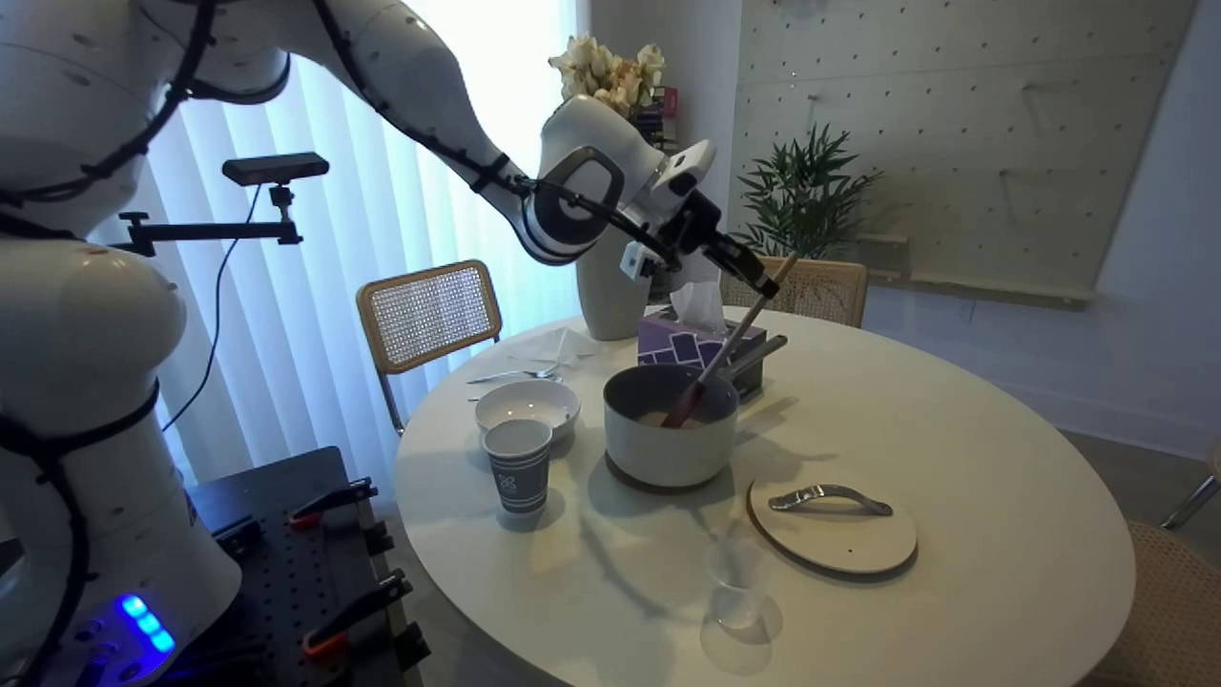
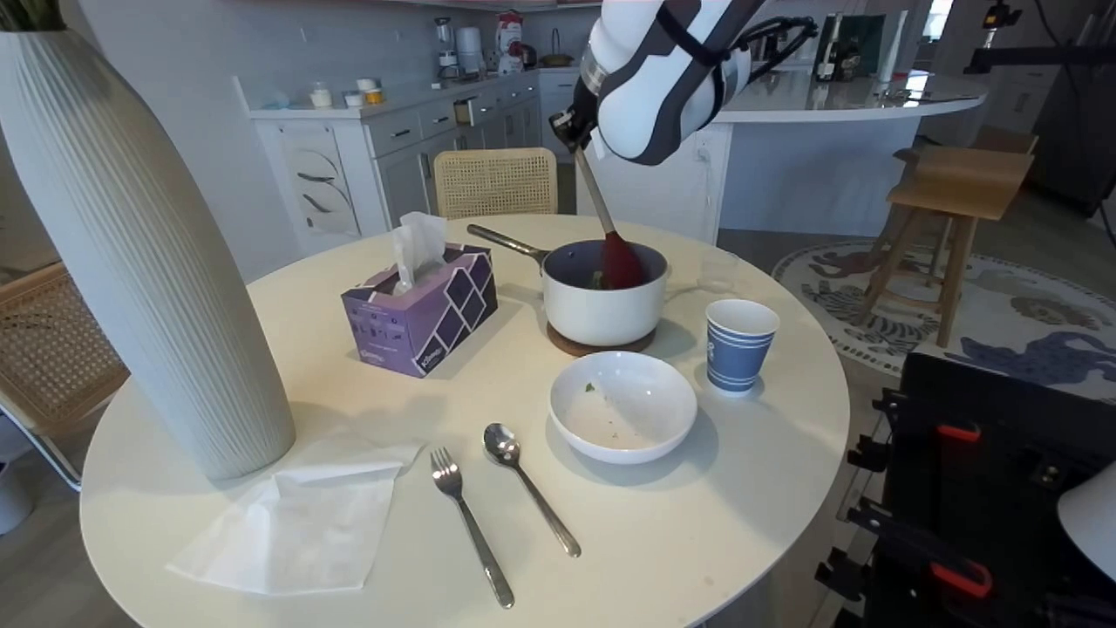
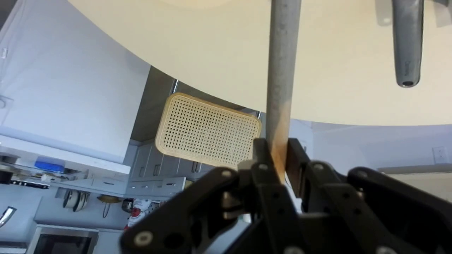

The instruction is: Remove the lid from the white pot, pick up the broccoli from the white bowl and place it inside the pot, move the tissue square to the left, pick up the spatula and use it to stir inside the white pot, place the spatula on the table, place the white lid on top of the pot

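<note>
Spatula [image 2: 606,216]: in the gripper [image 3: 277,148], which is closed to the thickness of the slender wooden handle, close to its upper end. Judged light and stiff; smooth shaft could pivot under side load, and a lower hold would steer better. Dark red head, rubbery in appearance, probably flexible, slants down inside the white pot [image 2: 606,314]; contact with the base not confirmed. Pot: hard, straight-sided, dark-lined, likely heavier; stands on a brown cork-like disc [image 2: 565,342], well inside the edge of the round worktop [image 1: 992,458]. Lid [image 1: 832,534]: flat, rigid, lying apart from the pot; lift by its arched metal handle. White bowl [image 2: 623,447]: glossy, possibly slippery and breakable, set towards the edge facing the black stand [image 2: 1011,392]. Vase [image 2: 157,262], farther off: tall, fine-ribbed, likely tippable.
</note>
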